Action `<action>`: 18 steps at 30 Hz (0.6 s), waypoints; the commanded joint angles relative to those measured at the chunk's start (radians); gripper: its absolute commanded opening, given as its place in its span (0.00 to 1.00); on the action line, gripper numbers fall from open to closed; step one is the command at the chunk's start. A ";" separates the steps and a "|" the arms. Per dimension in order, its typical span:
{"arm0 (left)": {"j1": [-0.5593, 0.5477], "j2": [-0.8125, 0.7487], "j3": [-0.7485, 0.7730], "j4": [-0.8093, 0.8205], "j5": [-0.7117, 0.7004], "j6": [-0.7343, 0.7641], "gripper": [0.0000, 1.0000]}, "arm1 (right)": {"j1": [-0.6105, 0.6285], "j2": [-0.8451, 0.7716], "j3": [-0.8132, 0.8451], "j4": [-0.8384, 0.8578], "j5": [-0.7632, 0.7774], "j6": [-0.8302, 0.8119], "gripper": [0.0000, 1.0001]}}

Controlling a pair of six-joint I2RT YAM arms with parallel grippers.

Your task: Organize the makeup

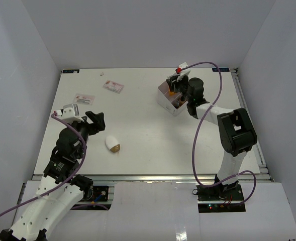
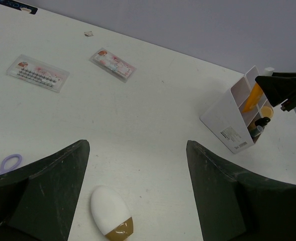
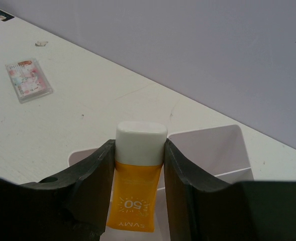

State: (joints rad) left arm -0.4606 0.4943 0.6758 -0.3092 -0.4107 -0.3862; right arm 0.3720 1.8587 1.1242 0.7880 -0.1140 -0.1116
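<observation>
At left, the left gripper is held wide open and empty above the white table. A white egg-shaped sponge with a tan tip is seen lying just below it. Farther back, a flat clear packet and a second packet are laid apart. At right, an orange plastic tube with a white cap is clamped in the right gripper at the open top of a white compartmented box.

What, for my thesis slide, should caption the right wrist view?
Right gripper clamps the white-capped orange tube at the white compartment box.
</observation>
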 commanded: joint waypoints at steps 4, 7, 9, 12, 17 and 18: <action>0.000 0.012 -0.011 0.007 -0.005 -0.008 0.89 | -0.025 0.000 -0.091 0.290 -0.027 -0.014 0.11; 0.000 0.014 -0.010 0.008 -0.003 -0.010 0.89 | -0.030 0.002 -0.133 0.358 -0.036 -0.024 0.14; 0.000 0.016 -0.010 0.007 -0.002 -0.011 0.89 | -0.033 0.002 -0.165 0.415 -0.042 -0.027 0.19; 0.000 0.018 -0.010 0.009 0.002 -0.013 0.89 | -0.042 0.004 -0.204 0.496 -0.059 -0.030 0.32; 0.000 0.027 -0.011 0.009 0.017 -0.013 0.89 | -0.043 0.002 -0.216 0.514 -0.055 -0.033 0.61; 0.000 0.029 -0.010 0.009 0.020 -0.013 0.89 | -0.044 0.000 -0.218 0.515 -0.053 -0.032 0.70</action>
State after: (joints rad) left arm -0.4610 0.5150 0.6674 -0.3096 -0.4082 -0.3935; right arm 0.3351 1.8603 0.9115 1.1518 -0.1681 -0.1275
